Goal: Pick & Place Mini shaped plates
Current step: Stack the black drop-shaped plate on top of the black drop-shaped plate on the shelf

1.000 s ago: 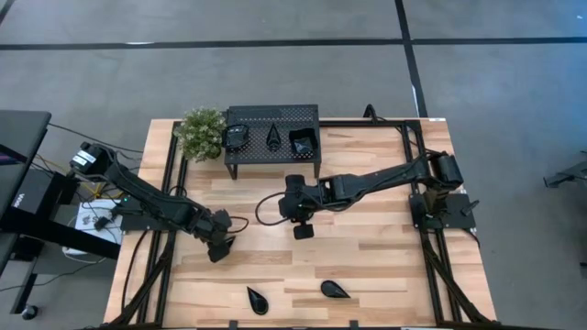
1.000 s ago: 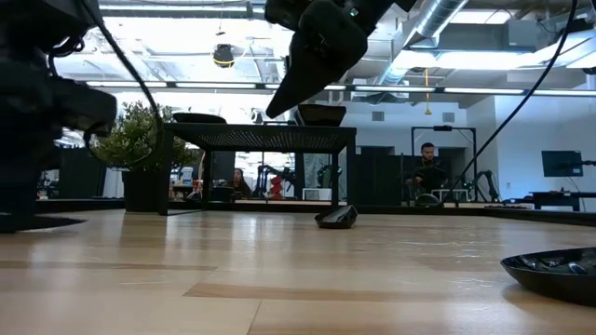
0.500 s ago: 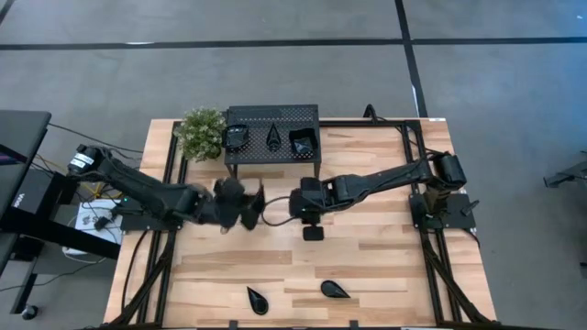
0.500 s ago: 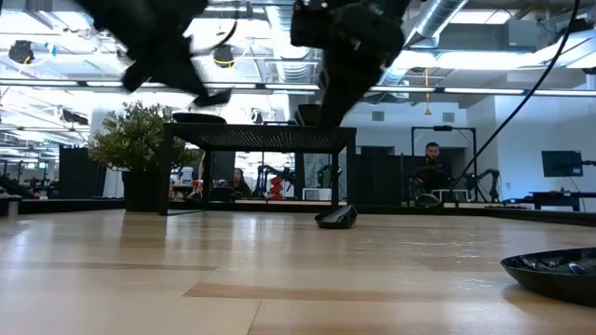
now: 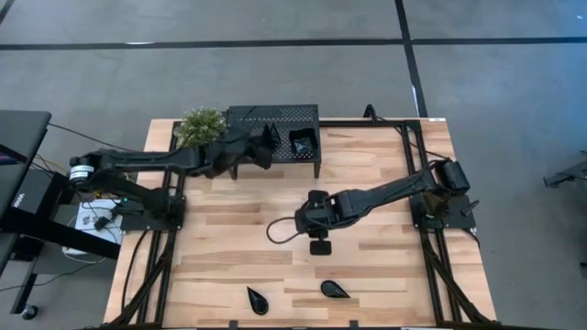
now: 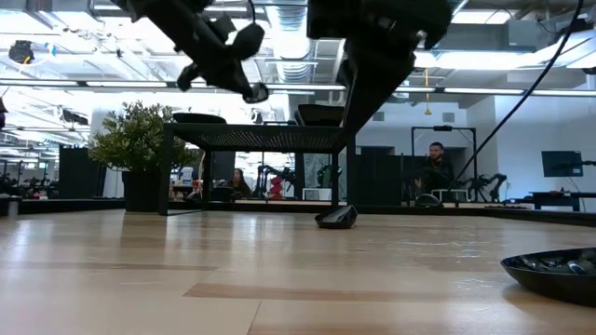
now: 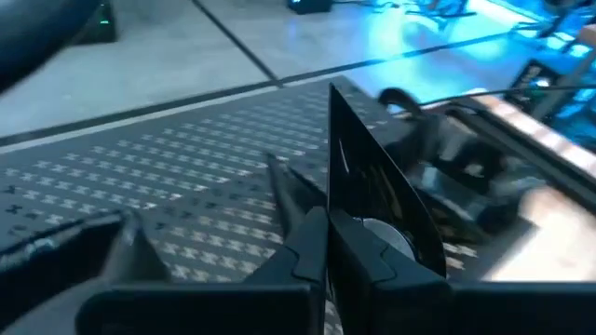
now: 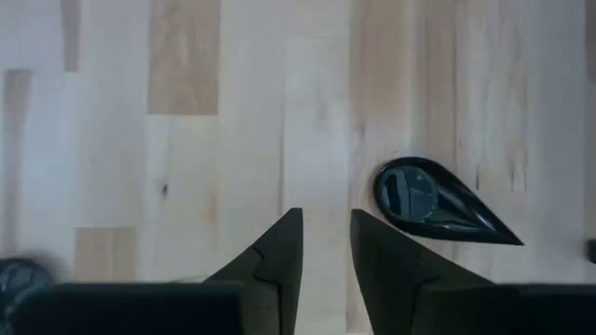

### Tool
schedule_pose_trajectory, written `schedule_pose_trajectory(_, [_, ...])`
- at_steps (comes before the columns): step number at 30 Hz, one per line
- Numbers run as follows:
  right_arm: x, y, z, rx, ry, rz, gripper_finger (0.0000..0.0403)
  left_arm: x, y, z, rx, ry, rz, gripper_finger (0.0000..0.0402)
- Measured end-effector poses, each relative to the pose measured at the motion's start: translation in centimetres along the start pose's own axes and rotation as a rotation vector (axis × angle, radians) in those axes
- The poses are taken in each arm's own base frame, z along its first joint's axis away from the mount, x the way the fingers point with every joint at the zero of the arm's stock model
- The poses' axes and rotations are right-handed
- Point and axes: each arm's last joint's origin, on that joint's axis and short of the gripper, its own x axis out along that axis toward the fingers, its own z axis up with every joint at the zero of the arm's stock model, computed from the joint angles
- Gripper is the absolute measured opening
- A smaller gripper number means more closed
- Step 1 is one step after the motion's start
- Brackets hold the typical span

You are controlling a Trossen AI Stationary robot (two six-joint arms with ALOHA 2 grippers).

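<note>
Left gripper [image 5: 260, 147], upper centre of the high view, is over the black perforated rack [image 5: 298, 114]. Its fingers are clamped edge-on onto a thin glossy black plate [image 7: 372, 200], seen in the left wrist view standing upright between the fingertips, with the rack's perforated top just beyond. Judgement: gripping by the rim keeps the plate vertical so it can be lowered onto the rack top without the fingers fouling the surface.

A dark dish [image 5: 303, 142] already sits on the rack's right part in the high view. Only the front-left part of the rack top is covered by the left arm, and the left wrist view shows another dish and another plate there. The green potted plant [image 5: 196, 126] stands just beside the rack's left end, close to the arm's path.

Right gripper [image 5: 319, 246] hangs over bare wood at lower centre of the high view. Fingers part-open with a narrow gap, nothing between them (right wrist view). A teardrop plate [image 8: 438, 202] lies flat on the table just beside the fingertips in that view. Judgement: the gripper is lining up on this plate, but it is not yet straddling it.

Two teardrop plates rest near the bottom edge of the high view: one at lower left [image 5: 257, 298], one at lower centre [image 5: 335, 289]. The low view shows one [image 6: 336, 218] at mid-frame and another rim at lower right [image 6: 555, 267].
</note>
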Motion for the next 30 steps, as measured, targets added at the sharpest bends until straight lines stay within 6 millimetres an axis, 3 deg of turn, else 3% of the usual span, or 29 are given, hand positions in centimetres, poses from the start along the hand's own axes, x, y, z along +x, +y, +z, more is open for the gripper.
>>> schedule_pose_trajectory(6, [-3.3, 0.5, -0.1, -0.016, -0.087, -0.015, 0.0087, 2.3, 0.6, -0.5, 0.024, 0.027, 0.029, 0.0007])
schedule_pose_trajectory(11, [-6.5, 0.8, -1.1, -0.028, -0.204, -0.215, 0.0087, 2.8, 0.4, -0.7, 0.013, 0.028, 0.02, 0.0012])
schedule_pose_trajectory(14, [-6.7, 1.1, -3.2, -0.057, -0.207, -0.321, 0.0087, 2.9, 0.4, -0.7, 0.008, 0.026, 0.02, 0.0009])
schedule_pose_trajectory(20, [-6.7, 0.6, -6.3, -0.051, -0.255, -0.321, 0.0087, 2.9, 0.3, -0.7, -0.001, 0.017, 0.022, 0.0011])
schedule_pose_trajectory(30, [-8.4, -0.6, -6.0, 0.088, -0.392, -0.292, 0.0087, 4.2, 1.5, -1.0, -0.009, 0.01, 0.069, 0.0018])
